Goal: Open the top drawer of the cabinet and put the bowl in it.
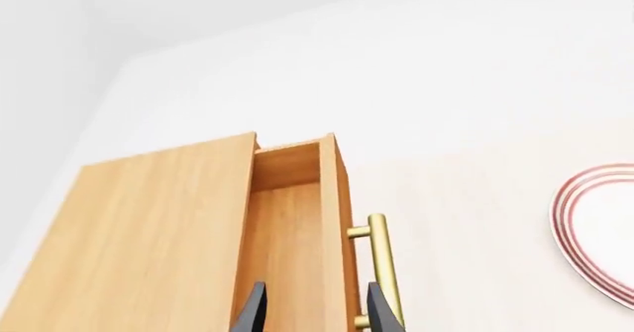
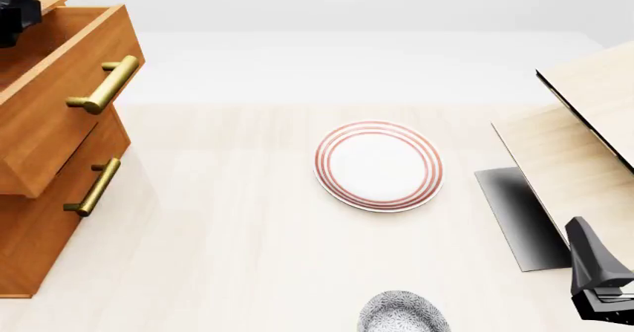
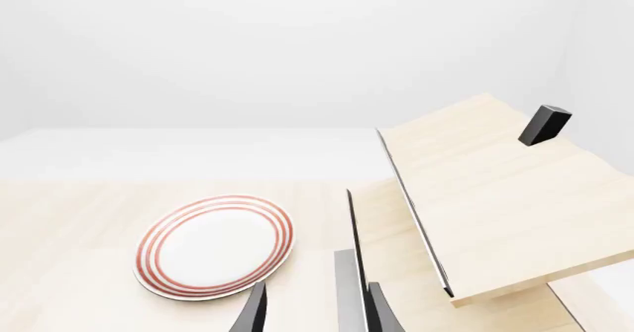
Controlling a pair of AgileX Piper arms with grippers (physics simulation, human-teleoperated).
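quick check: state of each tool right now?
Left tool: open, holding nothing, above the pulled-out top drawer.
Right tool: open, holding nothing.

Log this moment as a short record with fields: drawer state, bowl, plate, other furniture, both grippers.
top drawer: uppermost orange-brown wooden drawer with brass bar handle, pulled out of the cabinet
bowl: small speckled grey bowl on the table at the near edge, not in the drawer
plate: flat white plate with red rings, mid-table
box: pale light-wood box on the right
left gripper: open, over the drawer, holding nothing
right gripper: open, empty
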